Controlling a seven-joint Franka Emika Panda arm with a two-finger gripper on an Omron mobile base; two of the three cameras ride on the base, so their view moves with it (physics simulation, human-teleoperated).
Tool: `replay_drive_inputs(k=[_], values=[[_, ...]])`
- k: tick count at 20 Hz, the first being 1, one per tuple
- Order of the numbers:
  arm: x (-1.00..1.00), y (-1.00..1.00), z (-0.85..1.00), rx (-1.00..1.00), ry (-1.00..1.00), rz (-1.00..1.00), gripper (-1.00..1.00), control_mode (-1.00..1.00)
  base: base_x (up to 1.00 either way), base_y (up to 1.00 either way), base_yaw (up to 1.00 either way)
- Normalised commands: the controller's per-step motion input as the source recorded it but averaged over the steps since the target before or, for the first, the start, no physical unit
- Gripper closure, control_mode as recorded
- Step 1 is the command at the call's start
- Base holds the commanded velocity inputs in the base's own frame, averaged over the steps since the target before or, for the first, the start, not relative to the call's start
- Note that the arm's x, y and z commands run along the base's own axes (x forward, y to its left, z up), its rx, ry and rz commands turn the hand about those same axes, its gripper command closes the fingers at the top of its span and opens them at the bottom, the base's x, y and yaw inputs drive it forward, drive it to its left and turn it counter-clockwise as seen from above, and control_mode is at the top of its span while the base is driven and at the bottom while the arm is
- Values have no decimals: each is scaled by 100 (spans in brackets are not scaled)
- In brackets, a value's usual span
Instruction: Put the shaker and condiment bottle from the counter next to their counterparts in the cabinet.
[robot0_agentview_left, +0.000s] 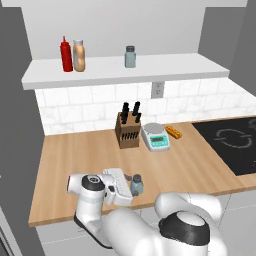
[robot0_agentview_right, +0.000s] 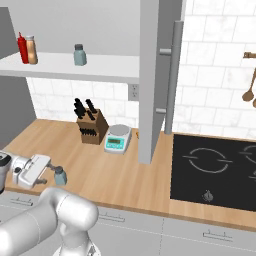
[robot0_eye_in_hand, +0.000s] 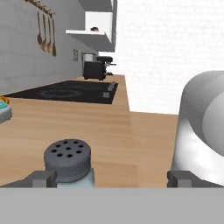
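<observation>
1. The bottle (robot0_agentview_left: 79, 55) stood on the cabinet (robot0_agentview_left: 125, 76) shelf, just beside the red squeeze bottle (robot0_agentview_left: 66, 54); that half of the task appeared complete.
2. A grey-green shaker (robot0_agentview_left: 130, 56) stood alone further along the shelf, with free board on both sides for its match.
3. The shaker (robot0_agentview_left: 136, 185) stood upright on the counter (robot0_agentview_left: 90, 150) near the front edge, well apart from the knife block (robot0_agentview_left: 127, 129) and scale (robot0_agentview_left: 155, 136).
4. The arm was folded low at counter height, the hand lying roughly level and aimed sideways at the shaker, evidently to take the jar by its body.
5. The gripper (robot0_eye_in_hand: 109, 178) was fully spread and held nothing.
6. In the hand view, the shaker sat close against one fingertip (robot0_eye_in_hand: 41, 177), not centred in the gap; contact could not be confirmed.
7. Judgement: the hand needed to shift to centre the jar before closing, or the jar could be nudged over.
</observation>
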Motion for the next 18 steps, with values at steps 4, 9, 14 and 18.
replay_drive_inputs(k=[4,9,14,18], values=[[15,0,-4,0,3,3,-100,-100,0,0,0],[3,0,-12,0,1,5,-100,-100,0,0,0],[3,-1,-16,0,0,7,-100,-100,0,0,0],[9,-4,-9,0,0,8,-100,-100,0,0,0]])
